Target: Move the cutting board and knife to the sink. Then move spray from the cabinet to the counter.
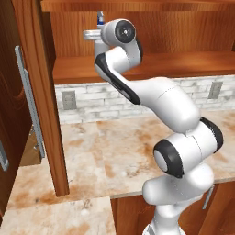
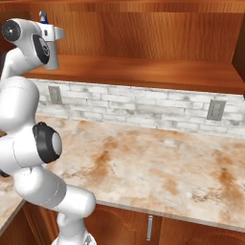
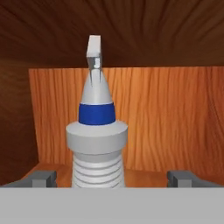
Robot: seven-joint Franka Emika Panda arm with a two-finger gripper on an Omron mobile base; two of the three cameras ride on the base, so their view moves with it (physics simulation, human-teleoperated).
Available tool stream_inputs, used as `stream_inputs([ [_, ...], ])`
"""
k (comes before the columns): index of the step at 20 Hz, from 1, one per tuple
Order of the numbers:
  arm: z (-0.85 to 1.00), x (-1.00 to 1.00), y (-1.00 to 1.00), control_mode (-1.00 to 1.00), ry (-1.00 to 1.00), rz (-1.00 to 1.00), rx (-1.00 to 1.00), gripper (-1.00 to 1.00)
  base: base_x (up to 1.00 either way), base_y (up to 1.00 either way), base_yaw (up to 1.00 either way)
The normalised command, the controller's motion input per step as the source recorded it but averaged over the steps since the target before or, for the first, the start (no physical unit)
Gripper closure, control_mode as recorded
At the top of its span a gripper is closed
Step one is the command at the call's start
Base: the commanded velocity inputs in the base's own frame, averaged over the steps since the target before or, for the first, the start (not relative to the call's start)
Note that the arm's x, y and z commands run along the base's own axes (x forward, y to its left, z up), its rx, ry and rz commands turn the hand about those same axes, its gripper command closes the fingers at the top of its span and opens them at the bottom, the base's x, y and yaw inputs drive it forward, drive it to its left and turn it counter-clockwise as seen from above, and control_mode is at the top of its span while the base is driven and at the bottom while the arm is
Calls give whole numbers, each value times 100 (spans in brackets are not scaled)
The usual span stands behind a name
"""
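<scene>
Reddish-brown wood surrounds the spray (image 3: 97, 144), which stands upright on the cabinet (image 1: 151, 64) shelf, well clear of the back panel. Seen from the hand camera, its ribbed grey neck, blue band and pale trigger nozzle rise between the two dark fingertips (image 3: 40, 178), which stand far apart on either side of the bottle with wood showing in the gaps. So the claw (image 3: 114, 180) is wide open and grips nothing.

Judging by this, the second part of the task is in hand: the reach for the spray, with the grasp itself not yet made. The next move calls for the jaws to close squarely on the bottle, probably low on the neck or body where it is widest, then a lift and a pull outward from the shelf before lowering to the worktop (image 2: 158, 167) below the cabinet.

From the left base camera, the nozzle tip peeks up behind the arm's wrist, beside the open cabinet door with its silver bar handle (image 1: 28, 98). The shelf above the spray leaves little headroom, so a high lift could knock the nozzle. A white brick backsplash (image 2: 143, 107) with outlets runs below the cabinet.
</scene>
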Motion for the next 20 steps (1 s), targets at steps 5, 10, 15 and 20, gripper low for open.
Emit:
stream_inputs([
  [5,0,18,9,-100,0,-3,1,-100,0,0,0],
  [10,0,17,5,-100,1,-2,0,-100,0,0,0],
  [15,0,15,1,-100,2,-1,0,-100,0,0,0],
  [20,0,3,0,-100,2,0,1,-100,0,0,0],
])
